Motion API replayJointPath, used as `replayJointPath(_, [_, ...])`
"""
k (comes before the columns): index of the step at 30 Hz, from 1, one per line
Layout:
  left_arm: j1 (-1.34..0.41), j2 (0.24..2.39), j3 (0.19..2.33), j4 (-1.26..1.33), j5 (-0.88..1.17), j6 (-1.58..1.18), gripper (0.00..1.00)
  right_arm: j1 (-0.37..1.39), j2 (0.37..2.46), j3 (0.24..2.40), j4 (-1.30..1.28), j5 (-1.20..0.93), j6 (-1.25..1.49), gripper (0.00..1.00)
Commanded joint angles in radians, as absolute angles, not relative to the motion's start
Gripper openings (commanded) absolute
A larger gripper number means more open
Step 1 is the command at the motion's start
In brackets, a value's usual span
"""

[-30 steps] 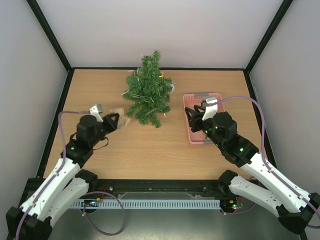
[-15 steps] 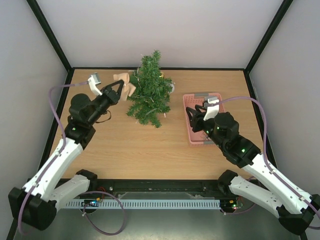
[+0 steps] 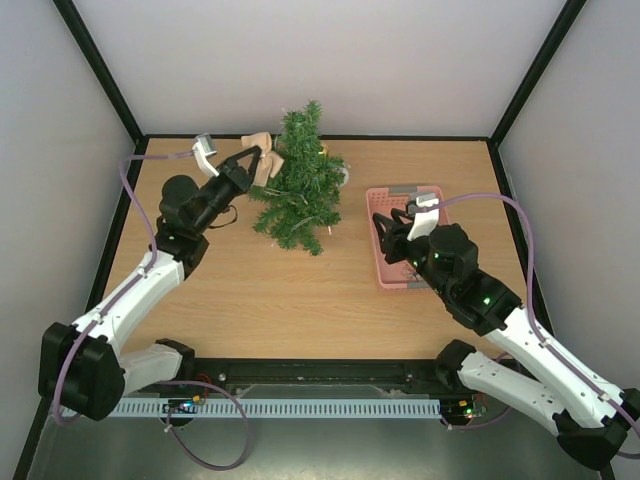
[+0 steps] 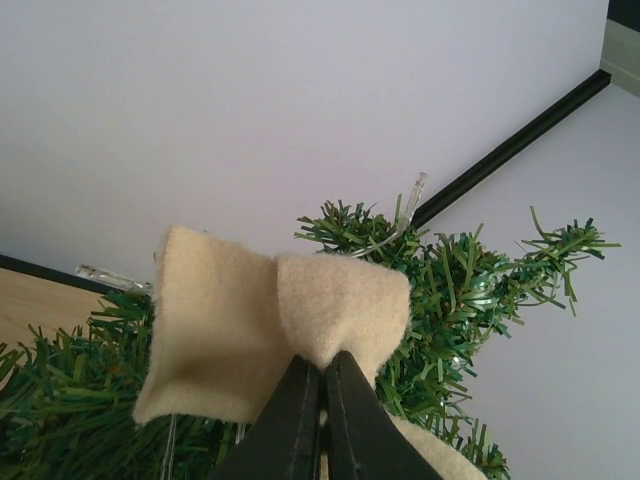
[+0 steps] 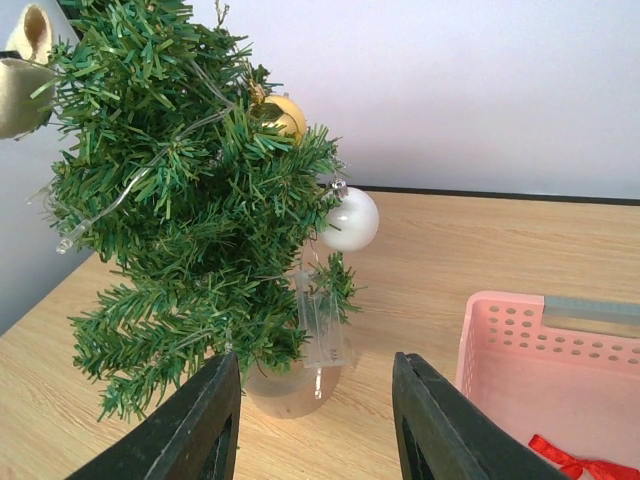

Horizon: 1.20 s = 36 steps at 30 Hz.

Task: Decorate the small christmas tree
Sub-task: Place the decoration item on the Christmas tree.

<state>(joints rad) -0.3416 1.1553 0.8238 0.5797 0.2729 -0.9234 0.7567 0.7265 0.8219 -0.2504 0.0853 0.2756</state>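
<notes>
The small christmas tree (image 3: 296, 183) stands at the back middle of the table, dark green with a pale base (image 5: 290, 385). It carries a white ball (image 5: 351, 219), a gold ball (image 5: 283, 114) and a light string. My left gripper (image 3: 246, 166) is shut on a beige felt bow (image 3: 263, 160) and holds it against the tree's upper left branches; the bow fills the left wrist view (image 4: 270, 320) with needles (image 4: 470, 290) behind it. My right gripper (image 3: 392, 222) is open and empty above the pink basket (image 3: 381, 272), right of the tree.
The pink basket (image 5: 500, 340) holds a red ribbon (image 5: 572, 460). Black frame posts (image 3: 105, 75) and grey walls enclose the table. The table's back edge (image 3: 420, 138) runs just behind the tree.
My left arm has carried the beige bow back and a little right to the tree's upper left branches. The right arm has not moved.
</notes>
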Motion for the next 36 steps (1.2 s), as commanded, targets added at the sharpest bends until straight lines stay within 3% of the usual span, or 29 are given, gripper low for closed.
replayJointPath(1, [-0.352,1.178,0.829,0.687,0.257,-0.922,0.02,0.758,0.737,0.843,-0.234,0.096,0.267,0.41])
replayJointPath(16, [-0.411,1.278,0.831,0.709,0.231,-0.879,0.02,0.758,0.73,0.839,-0.24,0.103,0.262,0.41])
replayJointPath(36, [-0.419,1.173,0.819,0.53,0.144,-0.796,0.29,0.758,0.715,0.849,-0.251,0.097,0.262,0.41])
